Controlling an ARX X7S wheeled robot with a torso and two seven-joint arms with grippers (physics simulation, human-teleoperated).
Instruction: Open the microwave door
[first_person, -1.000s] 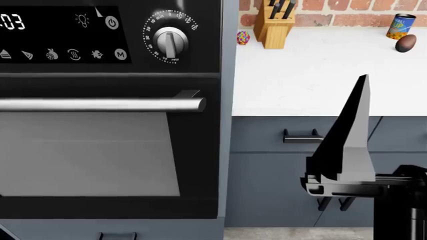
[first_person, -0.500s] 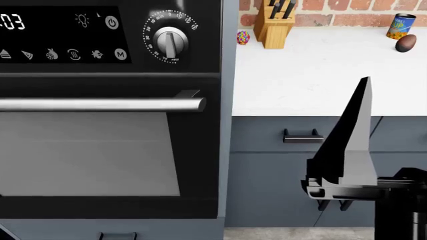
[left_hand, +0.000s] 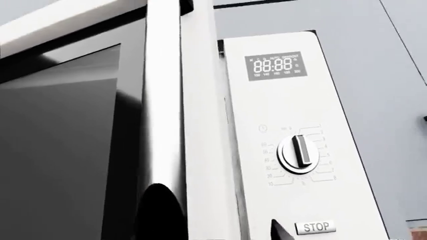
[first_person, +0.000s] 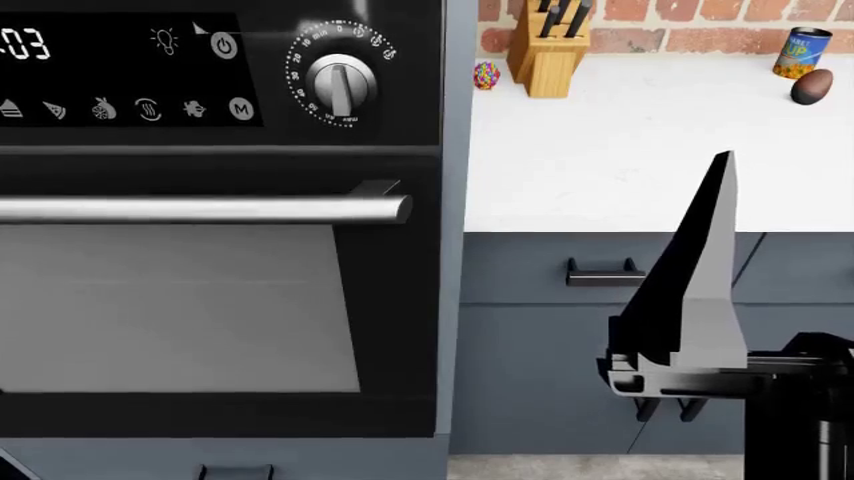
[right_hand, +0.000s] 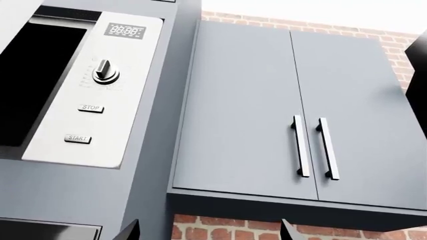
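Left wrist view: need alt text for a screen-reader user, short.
Close-up, looking up along a microwave whose door stands slightly ajar, its edge swung out from the silver control panel. The panel carries a digital display reading 88:88, a round dial and a STOP button. No gripper fingers can be clearly made out.

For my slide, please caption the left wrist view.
Microwave door ajar beside control panel with timer dial.

Microwave door (left_hand: 60, 150) glossy dark glass; handle (left_hand: 163, 115) polished metal; control panel (left_hand: 293, 150) brushed silver; wall cabinets (right_hand: 293, 110) matt grey.
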